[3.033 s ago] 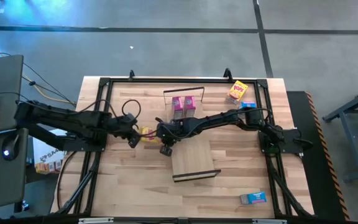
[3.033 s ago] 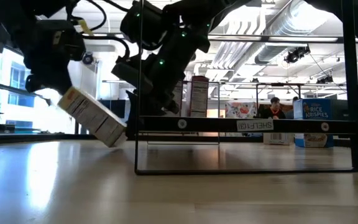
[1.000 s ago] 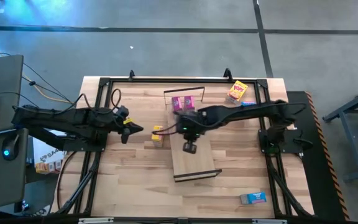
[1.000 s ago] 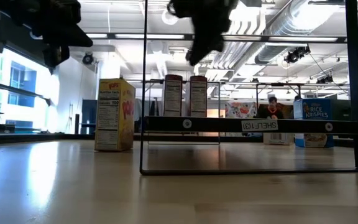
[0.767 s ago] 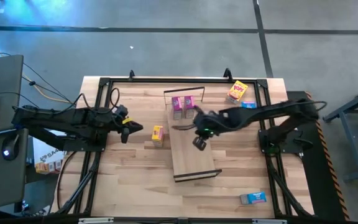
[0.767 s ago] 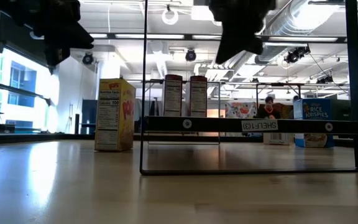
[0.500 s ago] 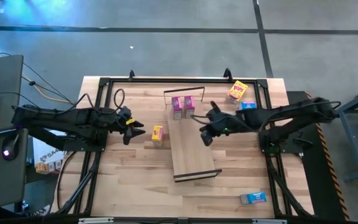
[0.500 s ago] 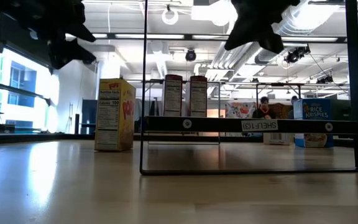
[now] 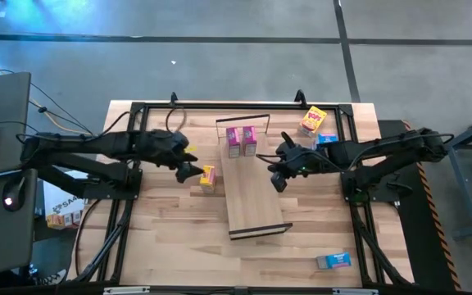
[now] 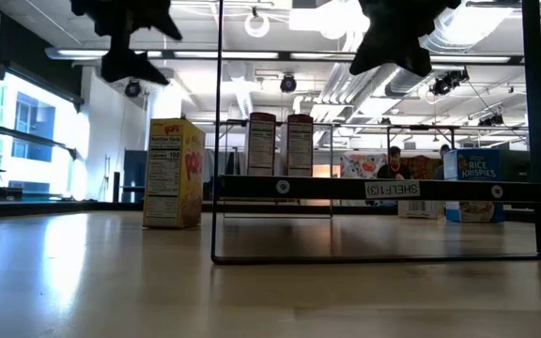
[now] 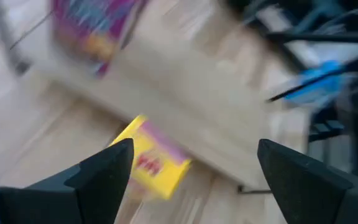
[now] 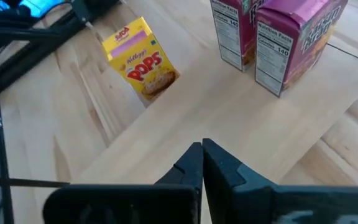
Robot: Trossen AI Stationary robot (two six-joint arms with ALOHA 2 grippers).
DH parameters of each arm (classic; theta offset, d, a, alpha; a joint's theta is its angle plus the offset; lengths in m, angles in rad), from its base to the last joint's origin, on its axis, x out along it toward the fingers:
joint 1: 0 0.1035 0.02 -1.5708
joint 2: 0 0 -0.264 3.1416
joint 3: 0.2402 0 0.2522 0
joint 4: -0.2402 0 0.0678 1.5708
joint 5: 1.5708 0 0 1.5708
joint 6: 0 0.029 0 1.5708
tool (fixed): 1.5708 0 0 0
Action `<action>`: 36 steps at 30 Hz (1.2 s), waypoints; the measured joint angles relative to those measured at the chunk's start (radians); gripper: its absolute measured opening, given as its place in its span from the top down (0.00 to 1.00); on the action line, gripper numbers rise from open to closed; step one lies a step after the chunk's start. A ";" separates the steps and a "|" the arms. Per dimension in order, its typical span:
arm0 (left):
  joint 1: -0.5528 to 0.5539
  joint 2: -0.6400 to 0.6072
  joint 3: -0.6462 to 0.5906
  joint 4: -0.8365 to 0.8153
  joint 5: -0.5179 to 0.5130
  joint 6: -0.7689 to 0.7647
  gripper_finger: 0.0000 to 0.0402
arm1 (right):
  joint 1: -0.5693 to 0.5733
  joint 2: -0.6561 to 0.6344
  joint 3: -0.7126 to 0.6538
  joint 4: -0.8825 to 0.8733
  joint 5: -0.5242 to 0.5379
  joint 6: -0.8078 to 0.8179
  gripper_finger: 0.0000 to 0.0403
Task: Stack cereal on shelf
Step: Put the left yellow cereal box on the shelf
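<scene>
1. While the left gripper (image 9: 193,170) hangs just beside the upright yellow cereal box (image 9: 208,175), its jaws are spread wide and hold nothing; in the left wrist view both fingers (image 11: 107,171) sit far apart with that box (image 11: 151,158) between and beyond them.
2. That yellow box stands on the tabletop (image 9: 162,238), right next to the left edge of the shelf (image 9: 252,201) but not on it. From the low camera it's standing straight (image 10: 173,173), nutrition panel facing us.
3. Two pink cereal boxes (image 9: 242,139) stand side by side at the far end of the shelf plank, close together; can't tell if they touch. The low view shows them upright (image 10: 281,145) on the board.
4. The right gripper (image 9: 278,179) hovers above the right edge of the shelf, near the pink pair. Its jaws are pressed together and empty, and the right wrist view shows the fingers (image 12: 201,163) closed tip to tip over the plank.
5. Another yellow box (image 9: 314,120) and a light blue box (image 9: 328,138) sit near the table's far right corner.
6. A second blue box (image 9: 333,260) lies flat near the front right corner, well apart from the shelf.
</scene>
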State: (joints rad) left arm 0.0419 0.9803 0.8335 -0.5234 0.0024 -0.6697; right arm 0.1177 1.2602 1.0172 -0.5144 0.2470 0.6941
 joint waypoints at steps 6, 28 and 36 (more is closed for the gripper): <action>-0.031 0.165 0.168 -0.285 -0.163 -0.249 0.16 | 0.000 0.000 0.000 -0.024 0.008 -0.055 1.00; -0.178 0.475 0.267 -0.289 -0.362 -0.629 0.16 | 0.000 0.000 0.001 -0.039 0.008 -0.201 1.00; -0.181 0.547 0.267 -0.293 -0.356 -0.612 0.16 | 0.000 0.000 0.001 -0.040 0.011 -0.205 1.00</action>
State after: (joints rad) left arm -0.1390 1.5272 1.1000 -0.8168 -0.3536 -1.2814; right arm 0.1181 1.2606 1.0180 -0.5546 0.2584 0.4889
